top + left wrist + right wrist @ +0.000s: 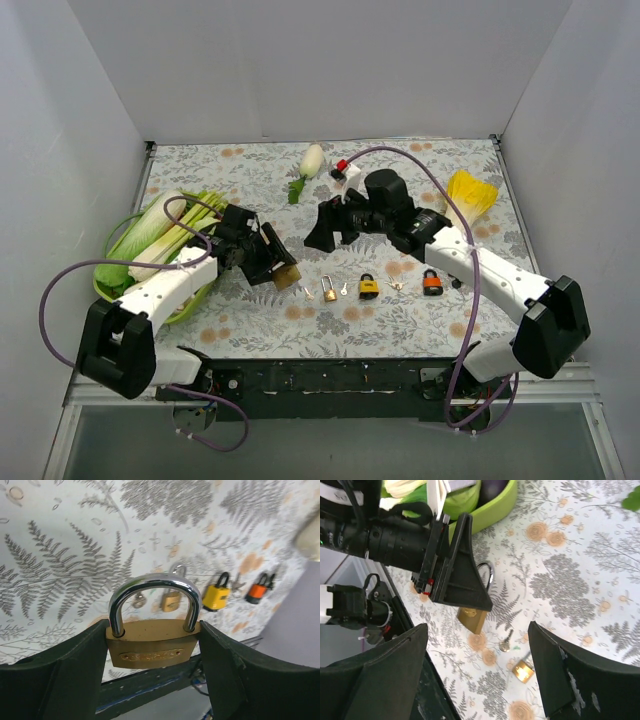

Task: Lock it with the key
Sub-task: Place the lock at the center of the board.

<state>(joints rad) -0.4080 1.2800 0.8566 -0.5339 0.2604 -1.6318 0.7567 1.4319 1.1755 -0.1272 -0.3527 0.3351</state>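
Observation:
A large brass padlock (152, 642) with a steel shackle seated in its body is clamped by its sides in my left gripper (152, 650), lifted above the table's near left (287, 275). My right gripper (332, 228) hovers open to its right with nothing between its fingers (570, 675). In the right wrist view a small key (506, 641) lies on the cloth between the held padlock (472, 619) and a small brass padlock (522, 671). In the top view that key (307, 291) lies just right of the held lock.
A row lies along the near table: small brass padlock (329, 292), another key (344, 288), yellow padlock (368, 287), keys (395, 285), orange padlock (432, 283). A green basket (190, 300) of greens stands left. A white radish (312, 160) and a yellow object (470, 192) lie behind.

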